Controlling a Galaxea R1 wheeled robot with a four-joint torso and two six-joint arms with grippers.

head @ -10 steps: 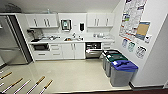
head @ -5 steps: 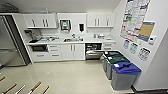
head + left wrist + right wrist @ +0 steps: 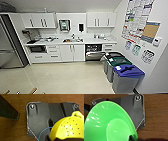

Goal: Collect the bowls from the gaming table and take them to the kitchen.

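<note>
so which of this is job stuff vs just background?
Job:
yellow bowl, at the left wrist
green bowl, at the right wrist
kitchen counter
sink
dishwasher, door ajar

Background:
fridge
blue-lidded bin
green-lidded bin
wall posters

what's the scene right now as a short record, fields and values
place: kitchen, white cabinets, sink on the counter
appliances: dishwasher with its door partly open, steel fridge
bins: three along the wall, blue-lidded bin nearest, green-lidded one behind it
wall: posters
left wrist view: yellow bowl, speckled with dark dots, close to the camera
right wrist view: green bowl, close to the camera
tool fingers: cannot tell
</note>
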